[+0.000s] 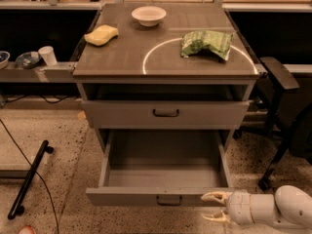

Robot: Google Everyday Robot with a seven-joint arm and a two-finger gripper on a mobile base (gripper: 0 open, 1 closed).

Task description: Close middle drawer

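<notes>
While the middle drawer point(163, 172) stands pulled out nearly to full reach, its inside shows bare grey sheet metal, nothing in it. It sits below the shallow upper drawer point(122, 115), which is close to shut. No third drawer can be seen.

Gripper point(216, 207): low at the right end of the open drawer's front, coming in from the right, tips pointing left. Jaws spread apart, holding nothing. The upper finger point(214, 196) lies at or just against the front's right end; contact cannot be confirmed. The lower finger hangs below the front's bottom edge.

Handling judgement:
- Drawer looks rigid, metal and empty, so probably light for its size; it likely runs on slides and resists little.
- The flat front is stiff and not fragile, so it can take a plain push.
- No grasp needed. The small dark loop handle point(169, 199) at mid-front is for pulling; for closing, pressing on the flat front is enough.
- Best contact is near the handle, on the centre line. Pushing at the right end, where the gripper sits now, may skew the drawer and bind it.
- Smooth metal: the fingers could slip off the upper edge if they press too high.

Desk point(126, 57) above carries a bowl point(148, 15), sponge point(101, 34) and green bag point(207, 43); a hard slam might jolt them.
</notes>
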